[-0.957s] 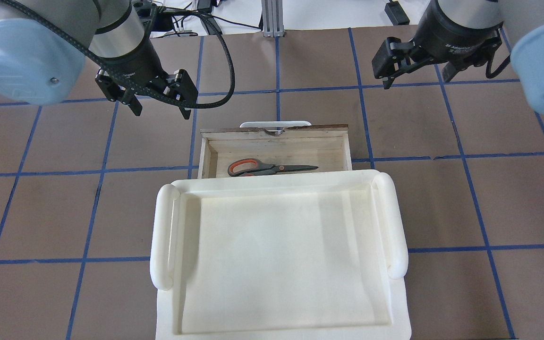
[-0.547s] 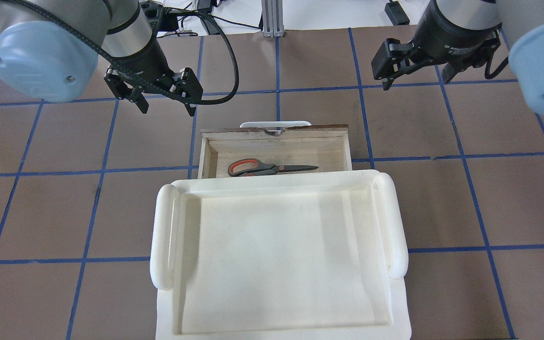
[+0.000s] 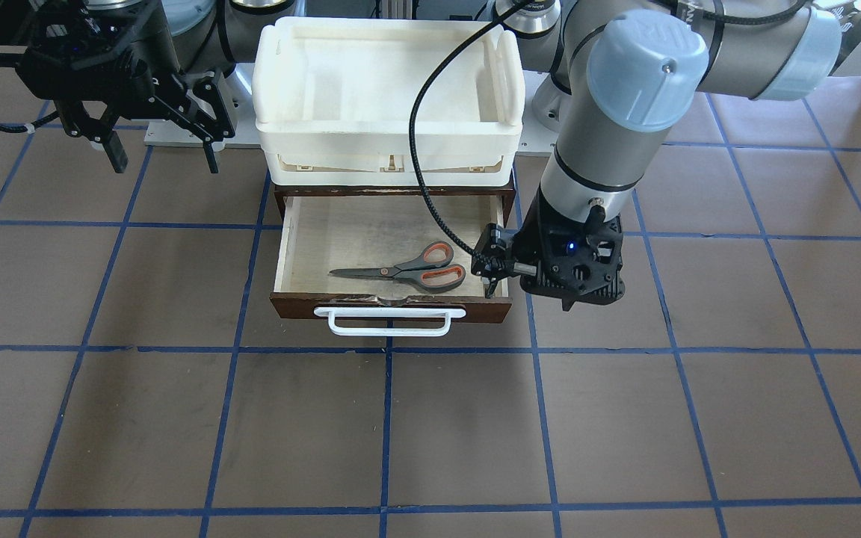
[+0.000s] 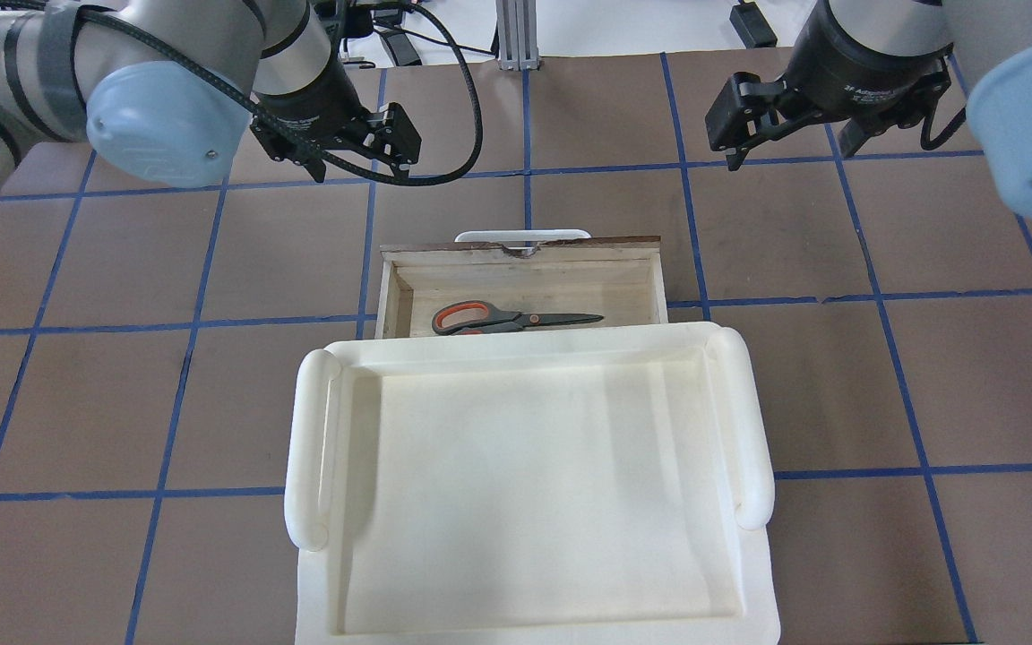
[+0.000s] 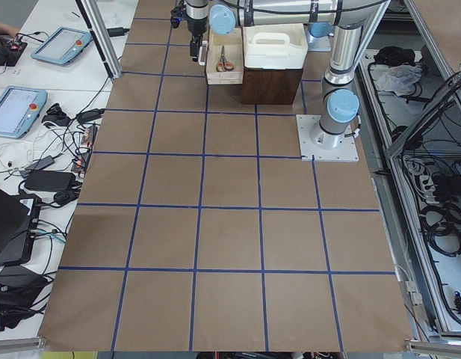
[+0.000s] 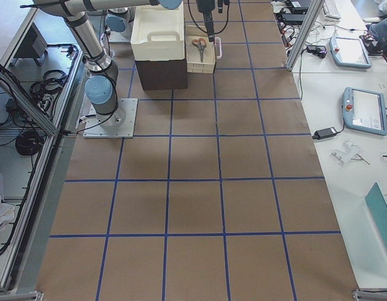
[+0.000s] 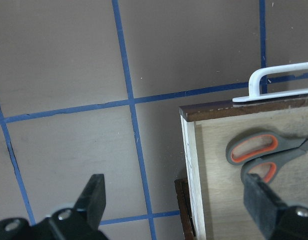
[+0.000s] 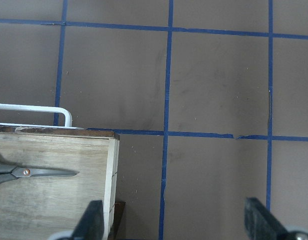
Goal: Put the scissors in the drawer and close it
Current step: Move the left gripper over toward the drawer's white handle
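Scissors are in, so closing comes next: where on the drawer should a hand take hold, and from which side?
Take the white bar handle on the drawer's front. It sits centred and stands off the dark wood, so fingers can straddle the bar from above. Come in from the side away from the robot, then push toward its base. The open left hand is nearer.

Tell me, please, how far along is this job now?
Done: the grey-and-orange scissors lie inside the dark-brown wooden drawer. In hand: the left hand hovers open near the drawer's front corner, holding nothing. Left: the drawer is pulled out, so it must be pushed shut.
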Tool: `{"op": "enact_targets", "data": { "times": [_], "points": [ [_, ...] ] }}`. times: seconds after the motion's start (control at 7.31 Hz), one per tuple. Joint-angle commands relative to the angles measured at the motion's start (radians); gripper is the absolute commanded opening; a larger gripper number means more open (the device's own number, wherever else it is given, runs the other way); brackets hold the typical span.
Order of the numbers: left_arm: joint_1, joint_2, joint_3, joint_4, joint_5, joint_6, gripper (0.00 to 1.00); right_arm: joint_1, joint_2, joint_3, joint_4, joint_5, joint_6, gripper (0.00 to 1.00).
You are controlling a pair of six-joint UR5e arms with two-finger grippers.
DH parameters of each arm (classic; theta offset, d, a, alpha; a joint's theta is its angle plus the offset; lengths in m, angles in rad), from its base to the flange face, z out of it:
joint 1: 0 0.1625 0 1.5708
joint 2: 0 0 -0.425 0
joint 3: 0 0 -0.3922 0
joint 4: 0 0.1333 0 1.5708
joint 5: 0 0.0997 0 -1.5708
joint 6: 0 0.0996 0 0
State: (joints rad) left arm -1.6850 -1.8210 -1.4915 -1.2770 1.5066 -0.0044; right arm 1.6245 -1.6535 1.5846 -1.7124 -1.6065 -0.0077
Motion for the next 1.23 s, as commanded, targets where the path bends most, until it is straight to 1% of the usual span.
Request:
{"op": "enact_targets", "data": {
  "times": [0.0, 0.14, 0.27, 0.41, 0.55, 0.68, 0.82, 0.96, 1.09],
  "points": [
    [-0.016, -0.130, 0.130, 0.021, -0.005, -0.048, 1.00, 0.000, 0.000, 0.000, 0.002, -0.001, -0.002, 1.00],
    [-0.016, -0.167, 0.178, 0.002, 0.025, -0.046, 1.00, 0.000, 0.000, 0.000, 0.000, 0.000, -0.003, 1.00],
    [-0.018, -0.219, 0.222, 0.068, 0.018, -0.051, 1.00, 0.000, 0.000, 0.000, 0.002, 0.000, -0.003, 1.00],
    [-0.031, -0.224, 0.246, 0.039, 0.029, -0.051, 1.00, 0.000, 0.000, 0.002, 0.003, 0.000, -0.003, 1.00],
    [-0.044, -0.231, 0.250, 0.038, 0.014, -0.054, 1.00, 0.000, 0.000, 0.002, 0.004, 0.000, -0.003, 1.00],
    [-0.042, -0.269, 0.250, 0.042, -0.008, -0.065, 1.00, -0.002, 0.000, 0.005, 0.004, 0.002, -0.002, 1.00],
    [-0.051, -0.303, 0.254, 0.042, -0.008, -0.098, 1.00, -0.002, 0.000, 0.005, 0.004, 0.002, -0.002, 1.00],
    [-0.061, -0.313, 0.254, 0.035, -0.013, -0.107, 1.00, -0.002, 0.000, 0.006, 0.004, 0.002, -0.002, 1.00],
    [-0.062, -0.331, 0.254, 0.006, -0.014, -0.109, 1.00, -0.002, 0.000, 0.006, 0.004, 0.002, -0.002, 1.00]
  ]
}}
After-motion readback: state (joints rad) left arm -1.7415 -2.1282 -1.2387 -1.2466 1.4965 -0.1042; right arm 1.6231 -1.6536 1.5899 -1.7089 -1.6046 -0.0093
